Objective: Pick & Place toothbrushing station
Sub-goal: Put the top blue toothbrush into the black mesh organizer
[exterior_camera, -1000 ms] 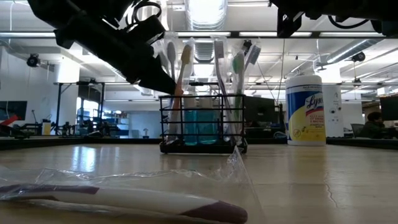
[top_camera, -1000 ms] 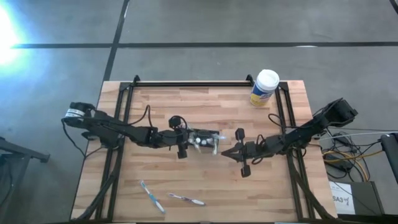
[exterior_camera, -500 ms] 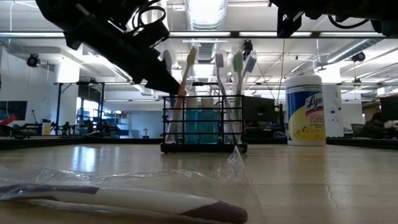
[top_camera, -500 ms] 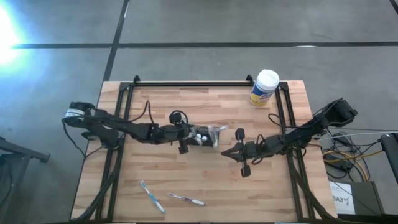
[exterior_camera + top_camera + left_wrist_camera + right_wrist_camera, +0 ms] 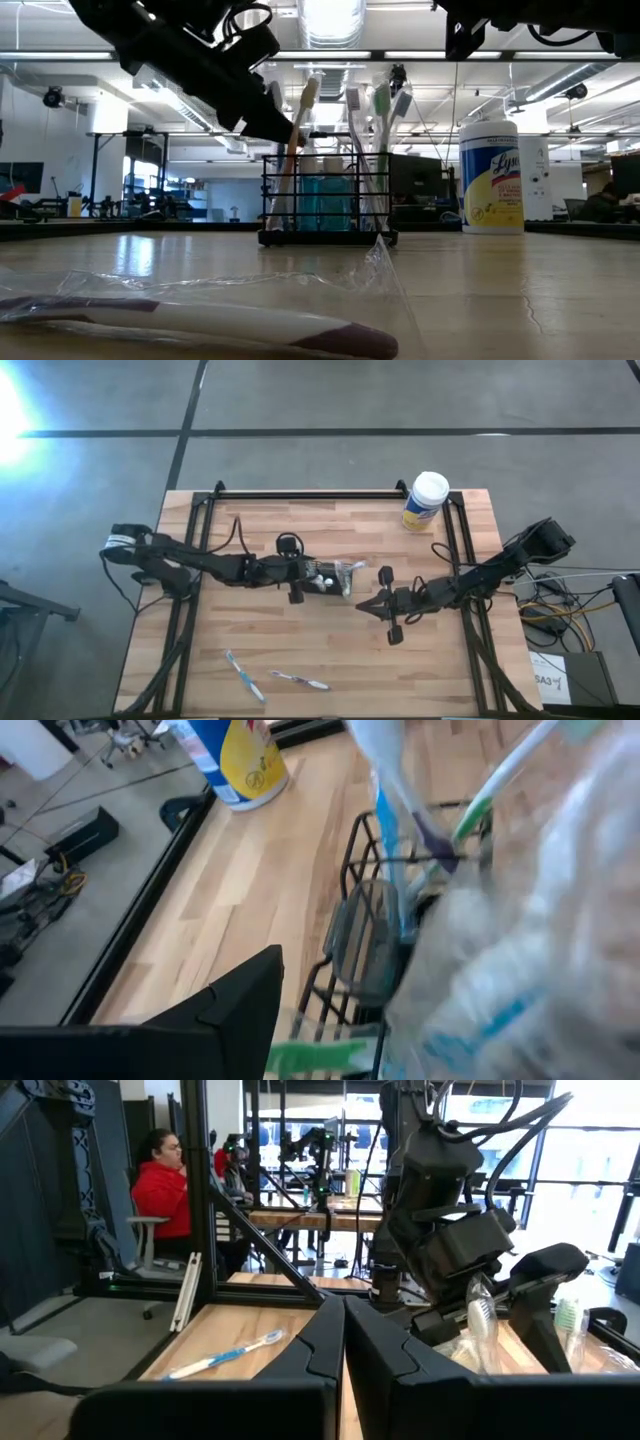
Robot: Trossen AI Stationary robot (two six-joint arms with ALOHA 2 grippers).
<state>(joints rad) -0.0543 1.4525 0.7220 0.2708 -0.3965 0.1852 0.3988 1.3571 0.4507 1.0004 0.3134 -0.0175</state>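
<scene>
Toothbrushing station (image 5: 325, 198) judged light, stiff wire mesh, top-heavy with brushes; rim advised for grasp; left gripper (image 5: 312, 582) spread at it; right gripper (image 5: 372, 606) pressed together, idle.

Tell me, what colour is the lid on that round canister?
White. The canister has a white lid above a yellow label, clearest in the high view.

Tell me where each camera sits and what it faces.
High: overhead, straight down; both arms, holder box, canister.
Low: table height, level; holder box, left arm above.
Left wrist: beside the box; one finger.
Right wrist: across the table; right gripper shut, loose toothbrush.
Shared: high and low both show box and canister.
</scene>
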